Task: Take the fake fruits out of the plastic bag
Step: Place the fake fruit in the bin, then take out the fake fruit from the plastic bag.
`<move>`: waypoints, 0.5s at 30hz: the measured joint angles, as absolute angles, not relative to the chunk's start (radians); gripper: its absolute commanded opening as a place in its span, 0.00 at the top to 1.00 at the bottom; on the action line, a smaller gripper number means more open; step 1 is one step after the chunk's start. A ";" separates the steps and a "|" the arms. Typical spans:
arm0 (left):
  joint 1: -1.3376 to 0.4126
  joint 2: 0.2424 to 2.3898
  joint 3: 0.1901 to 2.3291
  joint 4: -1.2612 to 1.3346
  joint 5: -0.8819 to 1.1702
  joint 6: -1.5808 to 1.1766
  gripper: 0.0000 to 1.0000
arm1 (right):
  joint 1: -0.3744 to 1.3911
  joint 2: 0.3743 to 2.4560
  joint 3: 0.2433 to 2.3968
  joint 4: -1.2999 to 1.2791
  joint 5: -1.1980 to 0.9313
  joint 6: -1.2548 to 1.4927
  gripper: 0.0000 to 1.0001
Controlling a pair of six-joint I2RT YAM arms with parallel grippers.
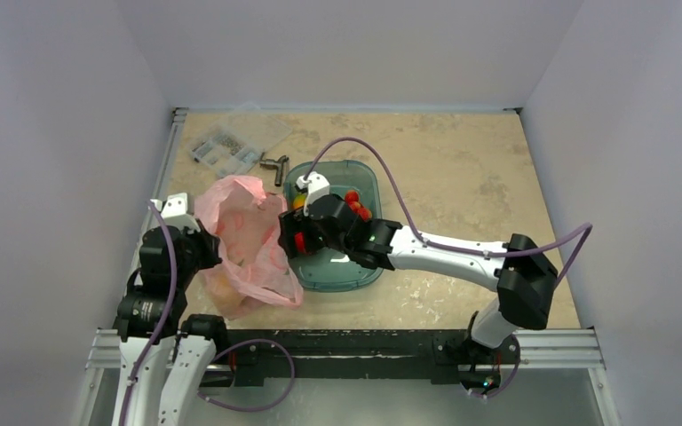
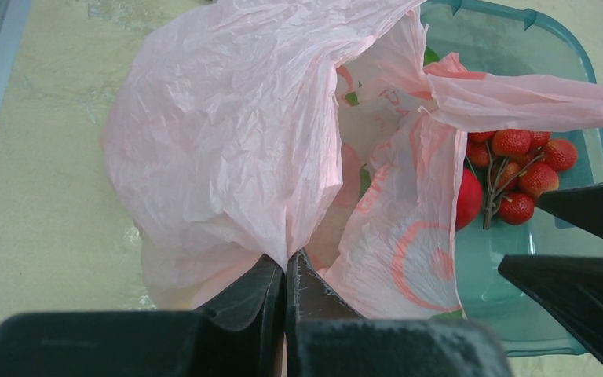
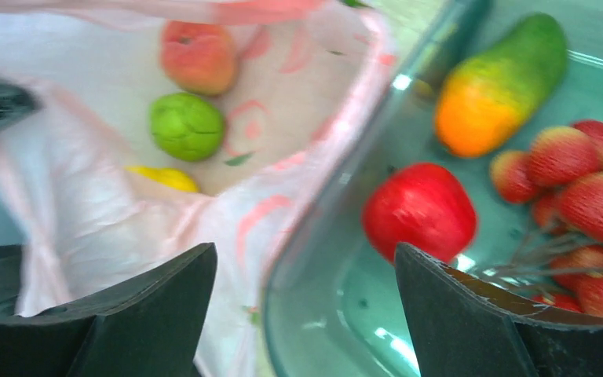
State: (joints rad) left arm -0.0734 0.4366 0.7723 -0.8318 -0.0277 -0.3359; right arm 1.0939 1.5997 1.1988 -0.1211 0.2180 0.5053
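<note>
The left gripper [image 2: 286,267] has its jaws pressed together on a fold of the plastic bag [image 2: 228,133], pinching the pink film at the bag's near edge. From that pinch the bag rises toward 12 o'clock. Its open mouth faces 3 o'clock, and one loop of film is drawn out over the teal tub [image 2: 518,31]. The right gripper [image 3: 305,259] hangs with its jaws wide apart and nothing between them, just over the line where the bag's mouth lies against the tub's rim. Seen from its wrist camera, three fruits lie inside the bag: the yellow fruit [image 3: 165,178] at about 10 o'clock, partly under a crease, then the green fruit [image 3: 187,126] just beyond it, and the peach-orange fruit [image 3: 199,56] farthest in, near 11 o'clock. On the other side, in the tub, the round red fruit [image 3: 418,210] sits at 1 o'clock. The bunch of small red fruits [image 3: 573,181] is beside it toward 2 o'clock, and the mango-like fruit [image 3: 502,82] lies beyond both. From above, the bag rests on the table [image 1: 462,169] at the tub's 9 o'clock side, and a clear parts box [image 1: 231,142] sits at the bag's 12 o'clock, almost touching it.
</note>
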 measured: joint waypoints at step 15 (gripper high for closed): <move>-0.073 0.411 0.766 -0.799 0.083 -0.317 1.00 | 1.184 1.930 1.400 0.165 0.030 0.393 0.49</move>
State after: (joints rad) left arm -0.0734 0.4114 0.7662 -0.7990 0.0826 -0.3172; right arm 1.1835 1.9301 1.4002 0.1654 0.0299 0.3931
